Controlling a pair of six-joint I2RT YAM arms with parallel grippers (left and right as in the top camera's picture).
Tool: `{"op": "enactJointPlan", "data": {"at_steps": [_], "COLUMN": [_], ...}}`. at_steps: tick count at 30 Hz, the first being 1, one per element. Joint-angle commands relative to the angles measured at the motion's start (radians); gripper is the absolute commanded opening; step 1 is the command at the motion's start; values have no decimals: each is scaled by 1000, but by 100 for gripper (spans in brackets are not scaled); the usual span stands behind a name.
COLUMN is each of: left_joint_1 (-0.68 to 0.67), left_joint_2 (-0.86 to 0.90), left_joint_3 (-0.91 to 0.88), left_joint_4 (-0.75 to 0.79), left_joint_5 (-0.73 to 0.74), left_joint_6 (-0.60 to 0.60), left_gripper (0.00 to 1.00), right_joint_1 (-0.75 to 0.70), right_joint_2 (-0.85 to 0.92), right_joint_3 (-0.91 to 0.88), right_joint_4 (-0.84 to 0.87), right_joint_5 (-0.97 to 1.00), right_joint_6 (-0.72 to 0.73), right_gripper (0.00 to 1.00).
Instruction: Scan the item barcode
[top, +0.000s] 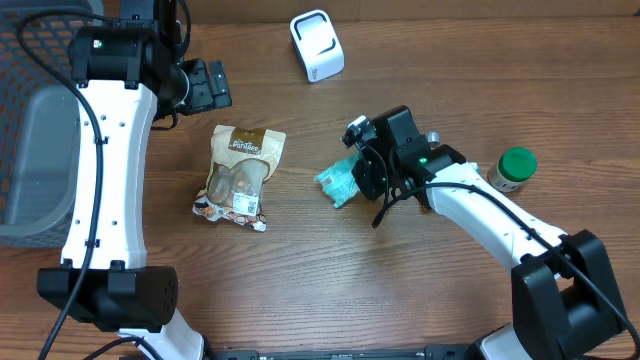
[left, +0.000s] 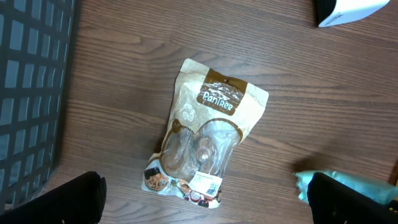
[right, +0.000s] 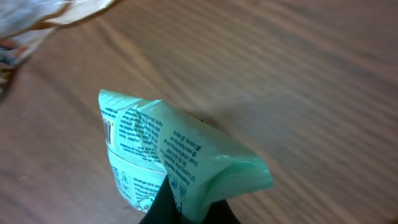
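Observation:
My right gripper (top: 362, 172) is shut on one edge of a pale green printed packet (top: 340, 182), holding it just above the table right of centre. The right wrist view shows the packet (right: 161, 143) pinched between the dark fingers (right: 165, 208), with part of a barcode at its left edge. A brown snack pouch (top: 240, 172) with a white label lies flat at centre left. My left gripper (top: 205, 85) hangs open behind the pouch, holding nothing. From its wrist, the pouch (left: 208, 137) lies below and between the wide-spread fingers (left: 71, 199). A white scanner (top: 317, 45) stands at the back.
A grey mesh basket (top: 30, 60) sits along the left edge. A small bottle with a green cap (top: 514, 168) stands at the right, close to my right arm.

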Motion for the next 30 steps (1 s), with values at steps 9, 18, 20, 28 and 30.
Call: {"op": "enactJointPlan", "data": {"at_steps": [9,18,20,28,30], "left_joint_1": [-6,-6,-6,-6,-6], "left_joint_2": [2,2,2,2,2], "left_joint_3": [15,15,15,15,15], "left_joint_4": [4,4,4,4,4], "left_joint_5": [5,5,5,5,5], "left_joint_6": [11,11,11,11,11], "left_gripper": [100,100,100,99,99], "right_joint_1": [6,12,19,57,63], "right_joint_2": [-26,0,26,178,216], "right_joint_3": [365,387,387,387,387], "right_joint_4": [11,306,338,494,563], "right_joint_5": [349,433,433,445,479], "right_joint_6": [-135,-270,-330,-476,-530], "right_gripper": [4,4,4,4,4]}}
